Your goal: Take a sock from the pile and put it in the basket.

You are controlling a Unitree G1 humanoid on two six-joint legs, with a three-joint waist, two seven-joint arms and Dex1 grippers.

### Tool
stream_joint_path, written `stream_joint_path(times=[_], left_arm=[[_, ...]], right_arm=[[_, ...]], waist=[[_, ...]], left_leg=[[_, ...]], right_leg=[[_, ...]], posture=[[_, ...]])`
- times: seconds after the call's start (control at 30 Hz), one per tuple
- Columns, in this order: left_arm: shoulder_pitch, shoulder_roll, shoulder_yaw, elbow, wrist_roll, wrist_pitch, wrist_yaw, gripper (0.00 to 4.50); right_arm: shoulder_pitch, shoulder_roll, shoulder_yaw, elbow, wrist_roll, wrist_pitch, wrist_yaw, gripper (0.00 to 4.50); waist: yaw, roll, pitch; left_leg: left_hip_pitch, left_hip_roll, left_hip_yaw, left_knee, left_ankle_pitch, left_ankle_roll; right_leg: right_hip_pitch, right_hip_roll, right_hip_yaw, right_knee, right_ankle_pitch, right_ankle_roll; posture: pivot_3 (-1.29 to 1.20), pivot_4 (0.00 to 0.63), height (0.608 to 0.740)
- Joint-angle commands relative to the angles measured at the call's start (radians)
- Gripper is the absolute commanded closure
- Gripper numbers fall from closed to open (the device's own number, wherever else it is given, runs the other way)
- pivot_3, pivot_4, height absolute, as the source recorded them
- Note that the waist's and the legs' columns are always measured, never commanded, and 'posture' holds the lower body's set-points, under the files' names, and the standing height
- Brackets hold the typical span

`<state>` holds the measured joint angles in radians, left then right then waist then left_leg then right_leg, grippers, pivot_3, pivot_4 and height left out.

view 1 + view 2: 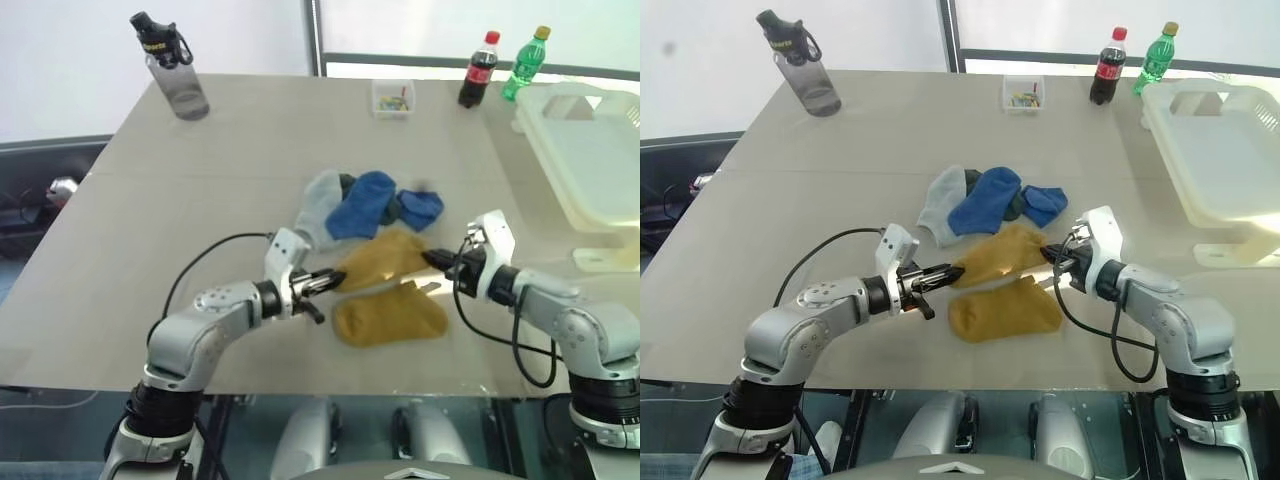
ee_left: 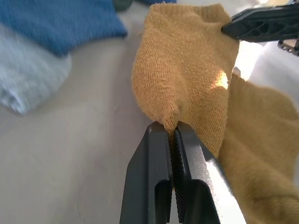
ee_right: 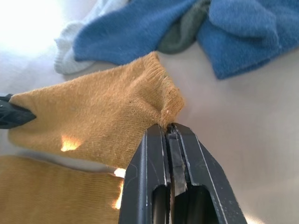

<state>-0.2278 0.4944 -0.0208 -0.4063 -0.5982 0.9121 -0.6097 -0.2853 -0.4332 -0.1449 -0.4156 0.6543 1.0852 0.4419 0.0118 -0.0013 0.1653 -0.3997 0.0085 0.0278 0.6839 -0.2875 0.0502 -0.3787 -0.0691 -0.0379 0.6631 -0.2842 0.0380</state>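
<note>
A mustard sock (image 1: 385, 255) hangs stretched between my two grippers, just above the table. My left gripper (image 1: 335, 280) is shut on one end of it, and the left wrist view shows the cloth pinched between the fingertips (image 2: 161, 135). My right gripper (image 1: 430, 258) is shut on the sock's cuff corner (image 3: 170, 105). A second mustard sock (image 1: 390, 315) lies flat right below. The pile (image 1: 365, 205) of blue, pale grey and dark socks sits just behind. The white basket (image 1: 548, 160) stands at the table's right edge.
At the far left corner of the table (image 1: 200, 220) stands a grey water bottle (image 1: 175, 70). A small clear box (image 1: 393, 98), a cola bottle (image 1: 478, 70) and a green bottle (image 1: 526, 62) line the far edge.
</note>
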Motion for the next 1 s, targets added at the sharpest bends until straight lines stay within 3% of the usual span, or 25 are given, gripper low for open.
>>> stream_joint_path(times=[0.03,0.5,1.0], left_arm=[[0.028,0.040,0.051,-0.130,-0.094,0.064,-0.017,4.50],[0.173,0.107,0.126,-0.335,-0.336,0.196,0.052,4.50],[0.164,0.143,0.057,-0.290,-0.249,0.099,0.073,4.50]], right_arm=[[0.010,-0.040,-0.077,-0.088,0.081,0.051,0.005,4.44],[0.191,-0.196,-0.207,-0.281,0.401,0.239,0.014,4.44],[0.280,-0.197,-0.187,-0.301,0.466,0.178,-0.140,4.44]], waist=[[-0.001,0.000,0.000],[0.002,0.000,0.000],[0.002,0.000,0.000]], left_leg=[[0.000,0.000,0.000,0.000,0.000,0.000],[0.000,0.000,0.000,0.000,0.000,0.000],[0.001,0.000,0.000,0.000,-0.001,0.001]], right_leg=[[0.000,0.000,0.000,0.000,0.000,0.000],[0.000,-0.001,0.000,0.000,0.000,0.000],[0.001,0.000,0.000,0.000,0.000,0.000]], posture=[[0.00,0.150,0.740],[0.00,0.150,0.740],[0.00,0.150,0.740]])
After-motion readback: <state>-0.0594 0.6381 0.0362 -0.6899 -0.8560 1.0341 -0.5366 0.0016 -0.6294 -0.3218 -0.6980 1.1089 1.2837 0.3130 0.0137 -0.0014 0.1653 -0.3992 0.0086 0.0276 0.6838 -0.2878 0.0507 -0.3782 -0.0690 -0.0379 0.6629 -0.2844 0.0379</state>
